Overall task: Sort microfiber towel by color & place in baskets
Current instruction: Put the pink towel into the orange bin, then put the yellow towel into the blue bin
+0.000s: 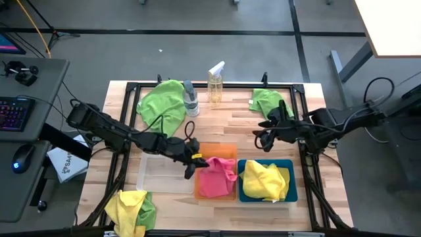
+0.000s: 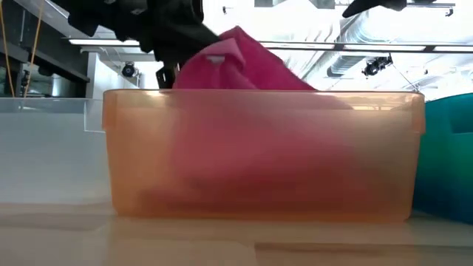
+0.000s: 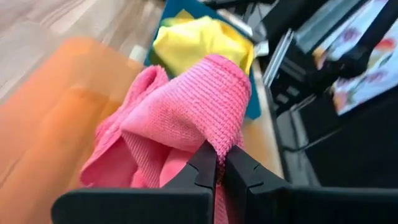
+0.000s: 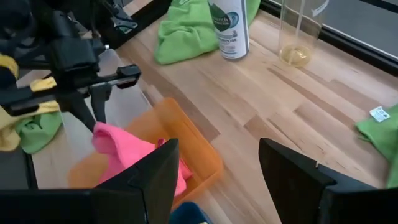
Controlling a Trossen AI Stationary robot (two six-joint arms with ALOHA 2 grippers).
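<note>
A pink towel (image 1: 218, 175) lies bunched in the orange basket (image 1: 227, 152), and my left gripper (image 1: 193, 164) is shut on its left end. In the low view the towel (image 2: 236, 59) rises above the basket's rim (image 2: 266, 100). The clear basket (image 1: 161, 174) stands to the left. The blue basket (image 1: 289, 191) to the right holds a yellow towel (image 1: 265, 182). My right gripper (image 1: 262, 137) hangs open above bare table behind the blue basket, holding nothing. My left gripper pinches a raised fold of the pink towel (image 3: 225, 138) between its two fingers (image 3: 205, 163). The fingers slant down from the table's left. The fold stands up at the fingers; the rest of the towel sags slack into the orange basket (image 3: 56, 112).
Green towels lie at the far left (image 1: 164, 105) and far right (image 1: 266, 102). A yellow and green pile (image 1: 131, 207) sits at the near left. A spray can (image 1: 191, 99) and a spray bottle (image 1: 216, 82) stand at the far middle. A black frame (image 1: 302, 99) rims the table.
</note>
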